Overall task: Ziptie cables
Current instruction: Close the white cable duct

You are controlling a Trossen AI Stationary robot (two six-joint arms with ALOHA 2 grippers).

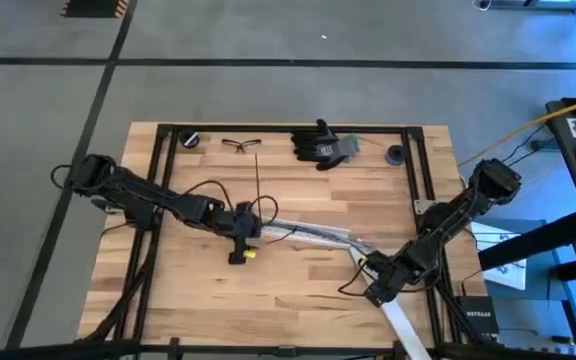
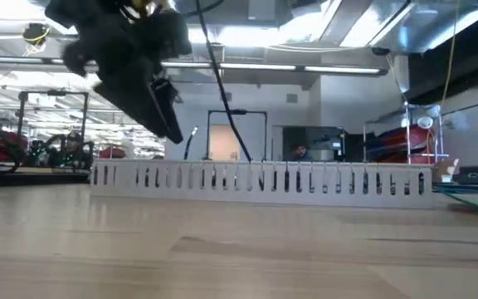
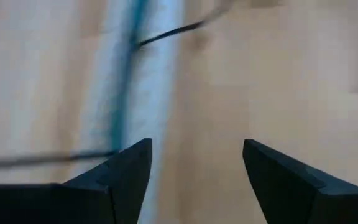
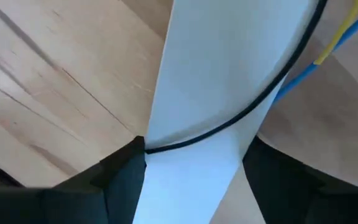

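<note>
Wood table (image 1: 298, 280); left gripper (image 3: 194, 171) wide over cables (image 1: 298, 232): centre before pinching. Right gripper (image 4: 191, 165) straddles white strip (image 4: 216, 93), grip unclear.

A: What's the surface?
B: Wooden table (image 1: 298, 280), light planks, black frame along the edges.
A: What's lying on it?
B: Black gloves (image 1: 322, 146) at 12 o'clock. Glasses (image 1: 239, 145) and a black round part (image 1: 190, 139) toward 11, another round part (image 1: 396, 154) toward 1. Perforated white strip (image 1: 313, 233) with the cables (image 1: 286, 228) at centre. Second white strip (image 1: 400, 318) toward 5, overhanging the edge.
</note>
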